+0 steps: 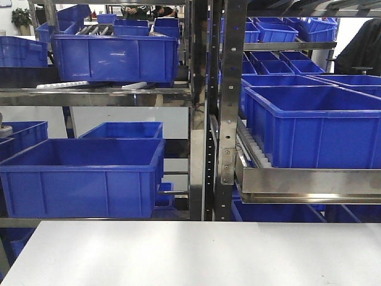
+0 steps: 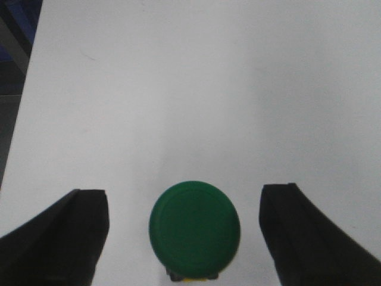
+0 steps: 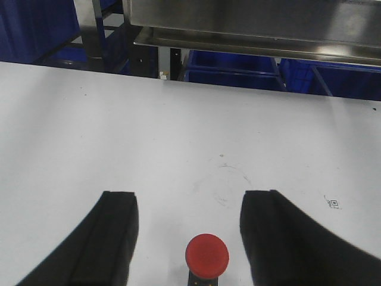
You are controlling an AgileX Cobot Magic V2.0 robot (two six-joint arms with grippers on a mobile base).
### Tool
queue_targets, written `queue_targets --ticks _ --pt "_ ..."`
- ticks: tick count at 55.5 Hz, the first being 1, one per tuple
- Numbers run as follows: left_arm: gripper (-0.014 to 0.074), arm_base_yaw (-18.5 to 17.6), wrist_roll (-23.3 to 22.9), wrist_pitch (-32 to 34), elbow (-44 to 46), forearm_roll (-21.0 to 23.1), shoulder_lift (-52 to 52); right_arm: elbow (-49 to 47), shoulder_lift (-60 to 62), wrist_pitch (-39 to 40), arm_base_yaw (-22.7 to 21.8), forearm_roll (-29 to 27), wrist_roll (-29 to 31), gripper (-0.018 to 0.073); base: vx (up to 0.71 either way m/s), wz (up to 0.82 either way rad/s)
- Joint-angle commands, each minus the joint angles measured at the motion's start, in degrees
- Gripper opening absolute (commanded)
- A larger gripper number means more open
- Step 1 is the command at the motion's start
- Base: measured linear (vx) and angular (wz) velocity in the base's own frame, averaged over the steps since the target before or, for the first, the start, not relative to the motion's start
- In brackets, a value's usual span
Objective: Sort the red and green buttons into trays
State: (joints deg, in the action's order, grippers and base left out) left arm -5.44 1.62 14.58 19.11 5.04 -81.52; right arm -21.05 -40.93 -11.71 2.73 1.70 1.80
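Left end effector [image 2: 183,193]: jaws spread wide over the white table [image 2: 178,83], gripping nothing
Green button [image 2: 194,225]: sits on the table right between the two fingers, touching neither
Right end effector [image 3: 189,196]: jaws apart too, empty
Red button [image 3: 206,254]: on the table between its fingers, untouched
Background: blue crates [image 1: 107,56] on metal shelves [image 1: 95,95]

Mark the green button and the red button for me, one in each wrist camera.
green button [image 2: 194,225]: left wrist view, middle of its round cap.
red button [image 3: 206,254]: right wrist view, middle of its round cap.
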Motion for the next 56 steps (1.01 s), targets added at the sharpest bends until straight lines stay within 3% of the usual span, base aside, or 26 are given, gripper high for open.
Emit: queue_targets --ticks 1,8,35,42,52,55,56 --pt "0.0614 0.1 3.7 6.9 1.6 5.3 -0.5 -1.9 -0.2 4.8 0.0 0.6 0.1 0.0456 0.0 0.0" --pt "0.0606 0.1 6.6 8.4 1.6 7.5 -3.6 -1.9 -0.2 4.7 0.0 0.6 0.1 0.0456 0.0 0.0" --pt "0.0554 0.1 6.4 17.0 1.6 7.4 -13.9 -1.9 -0.2 4.7 0.0 0.5 0.1 0.0456 0.0 0.0" --pt "0.0533 0.1 6.4 17.8 1.6 7.4 -16.0 -1.9 -0.2 0.3 -0.1 -1.0 -2.5 0.0456 0.0 0.0" --pt "0.0414 0.1 6.4 18.2 1.6 7.4 -17.0 -2.6 -5.0 -4.4 -3.0 -0.3 -9.2 0.0456 0.0 0.0" --pt "0.0353 0.1 6.4 18.3 1.6 7.4 -17.0 -3.7 -7.2 -6.1 -4.4 -0.3 -10.2 0.0456 0.0 0.0" --pt "0.0278 0.1 6.4 18.3 1.6 7.4 -17.0 -5.8 -10.4 -8.4 -6.1 -0.1 -10.3 0.0457 0.0 0.0"
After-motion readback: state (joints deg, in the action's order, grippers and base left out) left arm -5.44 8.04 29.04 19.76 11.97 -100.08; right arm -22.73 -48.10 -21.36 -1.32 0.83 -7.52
